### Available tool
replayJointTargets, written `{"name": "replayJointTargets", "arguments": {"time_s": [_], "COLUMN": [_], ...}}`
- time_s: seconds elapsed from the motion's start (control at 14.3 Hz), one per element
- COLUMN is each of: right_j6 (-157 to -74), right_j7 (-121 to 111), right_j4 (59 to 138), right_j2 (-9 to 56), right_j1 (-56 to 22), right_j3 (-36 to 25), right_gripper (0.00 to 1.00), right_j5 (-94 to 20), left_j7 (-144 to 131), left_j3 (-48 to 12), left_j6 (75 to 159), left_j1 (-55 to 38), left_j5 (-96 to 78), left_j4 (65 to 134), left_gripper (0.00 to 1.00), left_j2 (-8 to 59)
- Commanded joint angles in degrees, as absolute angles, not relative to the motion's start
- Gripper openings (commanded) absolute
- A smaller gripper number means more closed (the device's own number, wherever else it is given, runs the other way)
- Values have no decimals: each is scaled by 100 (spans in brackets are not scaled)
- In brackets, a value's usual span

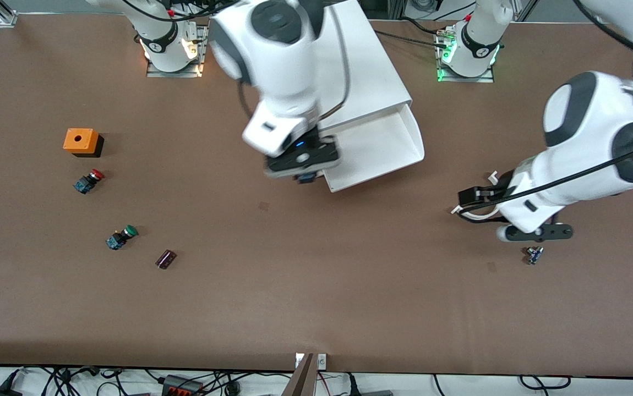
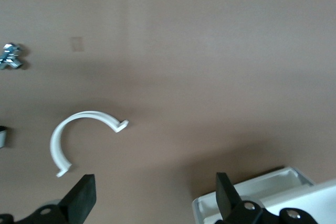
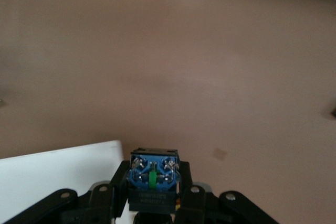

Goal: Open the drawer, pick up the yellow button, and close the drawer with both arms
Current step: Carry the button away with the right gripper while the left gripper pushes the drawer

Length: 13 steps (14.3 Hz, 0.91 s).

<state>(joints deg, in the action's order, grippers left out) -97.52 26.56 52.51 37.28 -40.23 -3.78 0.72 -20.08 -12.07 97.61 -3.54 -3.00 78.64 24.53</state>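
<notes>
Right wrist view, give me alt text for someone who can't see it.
The right gripper is shut on the button, whose blue terminal end faces the camera, above the brown table. A white corner of the open drawer shows beside the gripper.

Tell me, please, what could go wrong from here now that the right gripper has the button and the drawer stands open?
1. The right gripper grips the button only by its body over the corner of the open drawer; it might slip and drop.
2. The drawer sticks out at an angle, so a push could skew it.
3. The left gripper, open, hangs over the white clip; moving toward the drawer may knock it.
</notes>
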Motion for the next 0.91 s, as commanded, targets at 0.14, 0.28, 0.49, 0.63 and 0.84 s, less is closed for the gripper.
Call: {"name": "replayJointTargets", "arguments": {"time_s": [0.14,0.28,0.49,0.63,0.84], "right_j6": [-9246,-9255,-9150,-9193,-9534], "right_j7": [1855,1497,670,406,88], "right_j4": [5756,6054,6572,6802,7337], "right_j2": [3533,3533,3533,3551,3595], "right_j1": [-2814,-2402,-1900,-1750,-1565], "right_j3": [-255,-246,-255,-255,-246], "right_gripper": [0,0,0,0,0], "right_j5": [-237,-246,-272,-290,-351], "left_j7": [-3171,-3426,-3979,-4314,-4456], "left_j3": [-1187,-1187,-1195,-1195,-1195], "left_j6": [10713,10976,11127,11301,11636], "left_j1": [-922,-1045,-1335,-1554,-1661], "left_j5": [-325,-308,-299,-299,-290], "left_j4": [8682,8920,9166,9359,9685], "left_gripper": [100,100,100,100,100], "left_j2": [2320,2312,2294,2285,2215]}}
